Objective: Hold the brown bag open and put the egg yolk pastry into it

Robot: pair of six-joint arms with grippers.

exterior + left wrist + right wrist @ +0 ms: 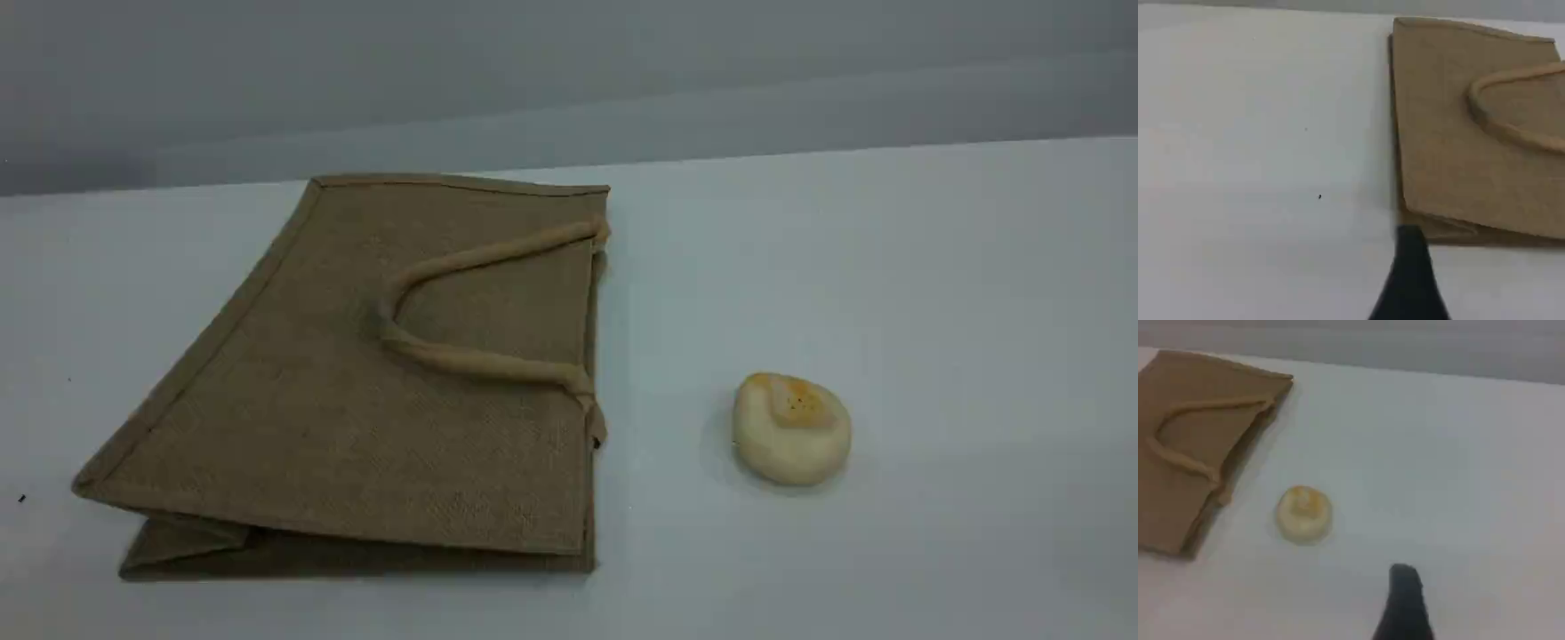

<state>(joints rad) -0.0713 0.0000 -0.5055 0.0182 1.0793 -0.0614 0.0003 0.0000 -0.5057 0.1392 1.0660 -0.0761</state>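
We judge the egg yolk pastry (790, 428), lower right, soft and crumbly: cradle its sides. The brown bag (356, 382) lies flat, floppy; lift its handle (462, 357). Both jaws stand wide, empty.

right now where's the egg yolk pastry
In the scene view the egg yolk pastry sits on the white table, right of centre, just right of the flat brown bag and clear of its open edge.
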